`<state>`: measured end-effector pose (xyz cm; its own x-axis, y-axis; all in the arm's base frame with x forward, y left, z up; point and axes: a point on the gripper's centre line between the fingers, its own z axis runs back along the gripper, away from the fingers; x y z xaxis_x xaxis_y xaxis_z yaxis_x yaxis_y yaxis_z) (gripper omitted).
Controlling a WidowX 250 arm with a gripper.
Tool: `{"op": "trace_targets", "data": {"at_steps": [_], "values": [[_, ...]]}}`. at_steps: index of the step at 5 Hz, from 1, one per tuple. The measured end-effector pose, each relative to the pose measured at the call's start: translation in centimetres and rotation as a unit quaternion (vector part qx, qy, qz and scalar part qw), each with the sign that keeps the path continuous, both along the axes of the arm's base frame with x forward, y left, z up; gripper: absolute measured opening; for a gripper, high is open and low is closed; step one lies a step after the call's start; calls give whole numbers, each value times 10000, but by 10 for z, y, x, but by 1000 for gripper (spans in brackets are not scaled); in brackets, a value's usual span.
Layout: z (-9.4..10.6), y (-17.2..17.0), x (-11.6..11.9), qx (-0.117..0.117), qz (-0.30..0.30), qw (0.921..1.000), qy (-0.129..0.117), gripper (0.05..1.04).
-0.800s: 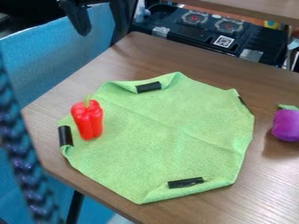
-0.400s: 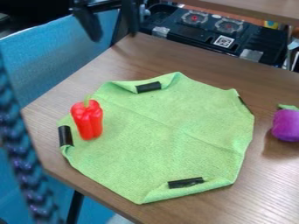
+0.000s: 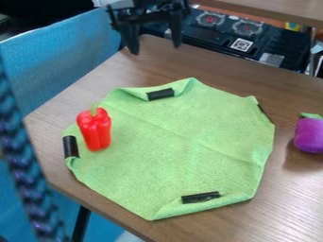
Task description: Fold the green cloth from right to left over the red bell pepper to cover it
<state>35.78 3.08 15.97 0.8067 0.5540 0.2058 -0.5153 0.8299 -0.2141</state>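
The black gripper (image 3: 156,48) hangs over the table's back-left edge, its two fingers spread apart with nothing between them. Behind the cloth and above its level, it touches none of the toys. A green cloth (image 3: 183,146) lies on the wooden table, with black strips on its folded edges. On the cloth's left part is a red toy pepper (image 3: 95,130) with a green stem. A purple toy vegetable (image 3: 309,135) with a green top rests on bare wood at the right edge of the view.
The brown table (image 3: 82,106) has a slanting left edge, with blue material (image 3: 63,61) beyond it. A black toy stove unit (image 3: 252,42) stands past the back edge. A dark braided cord (image 3: 25,175) hangs in the left foreground.
The gripper has moved right and slightly down in the view, and both its fingers now show fully. The pepper, the cloth and the purple toy have stayed put.
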Motion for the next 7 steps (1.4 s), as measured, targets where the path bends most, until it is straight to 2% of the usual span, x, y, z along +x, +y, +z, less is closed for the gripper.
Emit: {"op": "trace_targets", "data": {"at_steps": [1,2,3,4,5,6,7], "values": [[-14,-17,25,-71,617,9981,-50,999],[-27,-36,47,-456,1327,9898,-240,999],[-44,-59,65,-873,1659,9822,-97,999],[-58,-85,76,-915,1435,9854,61,999],[-67,-103,87,-908,1248,9880,108,999],[-87,-123,95,-683,891,9932,311,999],[-88,-131,106,-455,786,9956,252,999]]}}
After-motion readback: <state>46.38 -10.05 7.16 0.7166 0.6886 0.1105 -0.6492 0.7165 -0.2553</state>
